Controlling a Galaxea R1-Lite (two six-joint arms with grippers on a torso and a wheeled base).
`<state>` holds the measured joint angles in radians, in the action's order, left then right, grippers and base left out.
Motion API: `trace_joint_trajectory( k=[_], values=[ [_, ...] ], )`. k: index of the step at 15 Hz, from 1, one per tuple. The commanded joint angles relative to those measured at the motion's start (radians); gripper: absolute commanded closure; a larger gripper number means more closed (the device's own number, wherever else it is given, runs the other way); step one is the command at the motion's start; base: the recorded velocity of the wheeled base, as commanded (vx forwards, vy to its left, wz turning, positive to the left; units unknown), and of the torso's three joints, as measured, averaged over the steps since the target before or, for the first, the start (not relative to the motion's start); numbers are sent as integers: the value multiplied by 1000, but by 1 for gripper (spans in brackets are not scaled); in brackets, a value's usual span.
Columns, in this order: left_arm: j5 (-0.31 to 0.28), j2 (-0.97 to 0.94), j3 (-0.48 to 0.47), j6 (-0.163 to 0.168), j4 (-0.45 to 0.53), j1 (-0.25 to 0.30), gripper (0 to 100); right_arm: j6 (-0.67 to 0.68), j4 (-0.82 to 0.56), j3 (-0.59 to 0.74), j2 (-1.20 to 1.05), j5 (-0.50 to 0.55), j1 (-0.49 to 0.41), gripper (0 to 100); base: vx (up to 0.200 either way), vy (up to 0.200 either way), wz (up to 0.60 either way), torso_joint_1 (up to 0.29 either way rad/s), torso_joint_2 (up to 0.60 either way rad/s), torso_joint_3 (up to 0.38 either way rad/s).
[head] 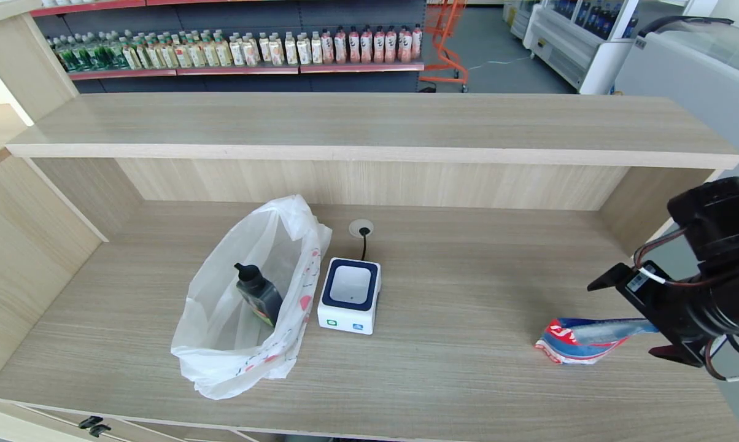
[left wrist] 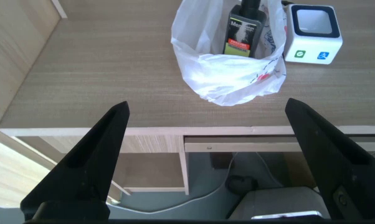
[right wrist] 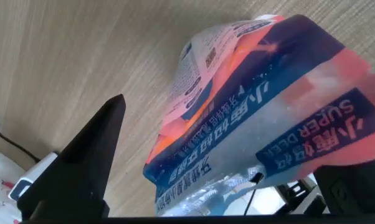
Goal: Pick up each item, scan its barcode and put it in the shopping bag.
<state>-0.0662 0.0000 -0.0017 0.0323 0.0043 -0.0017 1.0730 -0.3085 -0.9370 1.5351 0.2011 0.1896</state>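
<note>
Packet (head: 581, 347): well right of the scanner (head: 349, 294), low at the counter (head: 468, 288); contact unclear.
Right gripper (head: 639, 322): fingers open around the packet's end.
Left gripper (left wrist: 207, 107): fingers wide apart, empty, nearer than the scanner.
Handling: likely light, floppy, slippery film; hold the sealed edge.
Shopping bag (head: 222, 350): just left of the scanner, black bottle (head: 260, 294) inside.
</note>
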Motion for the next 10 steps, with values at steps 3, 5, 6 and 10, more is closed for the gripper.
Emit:
trace_joint_trajectory(
  k=[3, 5, 6, 10],
  values=[
    [0, 2, 0, 0, 0, 0, 0, -59, 108, 3, 207, 1, 19, 0, 0, 0, 0, 0, 0, 0],
    [0, 0, 0, 0, 0, 0, 0, -70, 186, 3, 249, 4, 36, 0, 0, 0, 0, 0, 0, 0],
    [0, 2, 0, 1, 0, 0, 0, -97, 213, 3, 270, 3, 36, 100, 0, 0, 0, 0, 0, 0],
    [0, 2, 0, 0, 0, 0, 0, -146, 269, -11, 307, 4, 44, 100, 0, 0, 0, 0, 0, 0]
  ],
)
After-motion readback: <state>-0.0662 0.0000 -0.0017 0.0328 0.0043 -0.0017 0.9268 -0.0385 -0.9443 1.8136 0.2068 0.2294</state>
